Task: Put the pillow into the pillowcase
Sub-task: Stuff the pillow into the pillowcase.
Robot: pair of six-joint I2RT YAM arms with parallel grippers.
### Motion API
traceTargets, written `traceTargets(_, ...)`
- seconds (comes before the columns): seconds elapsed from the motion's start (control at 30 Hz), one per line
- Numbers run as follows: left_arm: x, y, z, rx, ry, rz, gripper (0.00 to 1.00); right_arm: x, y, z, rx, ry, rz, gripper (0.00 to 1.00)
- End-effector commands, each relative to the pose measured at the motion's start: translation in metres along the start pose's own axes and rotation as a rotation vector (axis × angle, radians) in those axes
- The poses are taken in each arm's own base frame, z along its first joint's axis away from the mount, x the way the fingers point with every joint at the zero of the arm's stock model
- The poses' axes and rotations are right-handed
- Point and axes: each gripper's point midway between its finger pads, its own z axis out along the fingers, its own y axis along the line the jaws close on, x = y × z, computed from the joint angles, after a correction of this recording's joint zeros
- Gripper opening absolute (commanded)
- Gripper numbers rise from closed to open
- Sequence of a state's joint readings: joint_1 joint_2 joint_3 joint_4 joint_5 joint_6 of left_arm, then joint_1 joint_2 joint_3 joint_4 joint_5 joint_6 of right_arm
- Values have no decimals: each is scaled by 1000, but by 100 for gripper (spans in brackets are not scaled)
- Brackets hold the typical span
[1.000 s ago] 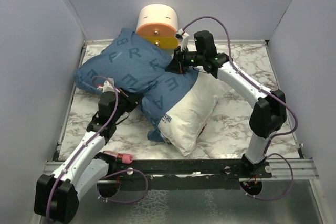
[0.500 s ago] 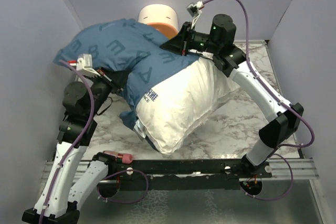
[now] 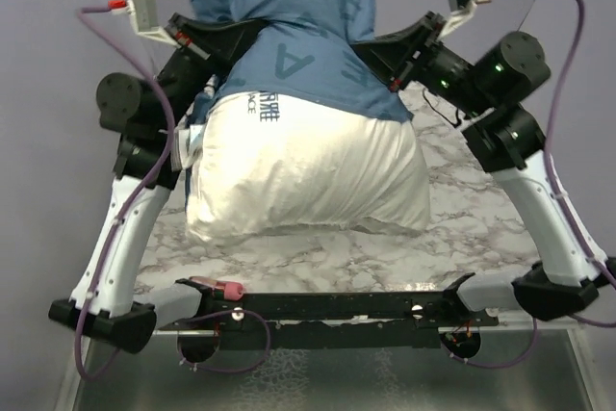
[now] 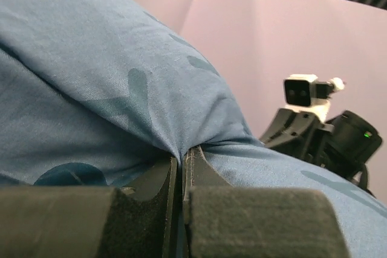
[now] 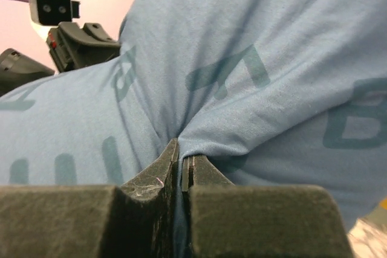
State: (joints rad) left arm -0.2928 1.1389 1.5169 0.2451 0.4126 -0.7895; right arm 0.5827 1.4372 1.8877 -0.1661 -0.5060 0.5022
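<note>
The blue pillowcase (image 3: 289, 16) with darker letters is held up high over the table, covering the top part of the white pillow (image 3: 308, 166). The pillow's lower part hangs out below the cloth, its printed label at the upper left, its bottom edge near the marble table (image 3: 481, 238). My left gripper (image 3: 217, 45) is shut on a pinch of the pillowcase (image 4: 121, 89) at its left side. At the right side my right gripper (image 3: 390, 60) is shut on another fold of the pillowcase (image 5: 242, 89). Each wrist view shows the other arm's camera beyond the cloth.
Purple walls stand close on the left, right and back. A black rail (image 3: 337, 305) runs along the table's near edge, with a small pink piece (image 3: 223, 288) on it. Both arms stand raised, elbows outward.
Both arms have lifted the pillowcase and pillow from the table to high in the air and swung them upright. The left gripper closed on the cloth. The cylinder is now hidden.
</note>
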Motion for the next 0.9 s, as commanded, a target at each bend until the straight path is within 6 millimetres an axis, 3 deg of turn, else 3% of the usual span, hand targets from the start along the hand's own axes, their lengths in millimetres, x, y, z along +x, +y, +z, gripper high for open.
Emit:
traceTargets(0.0, 63, -6, 49, 175, 130, -95, 0, -50, 75, -66, -60, -187, -127, 1)
traceTargets(0.13, 143, -17, 80, 239, 283, -156, 0, -28, 46, -99, 133, -173, -107, 1)
traceTargets(0.23, 203, -9, 92, 233, 388, -204, 0, -10, 19, -129, 316, -168, -82, 1)
traceTargets(0.37, 285, 46, 102, 99, 519, -217, 1, 28, -40, -190, 687, -175, -48, 1)
traceTargets(0.4, 304, 63, 103, 54, 553, -202, 5, 43, -57, -206, 785, -163, -45, 2)
traceTargets(0.47, 338, 100, 101, -43, 630, -158, 21, 73, -85, -237, 959, -132, -60, 15)
traceTargets(0.53, 360, 139, 94, -167, 694, -135, 36, 102, -101, -253, 1035, -74, -85, 38)
traceTargets(0.6, 360, 174, 81, -293, 725, -137, 44, 129, -105, -254, 1023, 18, -80, 58)
traceTargets(0.7, 320, 214, 56, -438, 701, -98, 59, 148, -92, -237, 901, 115, -45, 79)
traceTargets(0.8, 263, 224, 31, -496, 655, -40, 63, 145, -71, -210, 708, 150, -98, 95)
traceTargets(0.87, 232, 211, 14, -488, 636, -4, 66, 151, -57, -183, 556, 235, -135, 96)
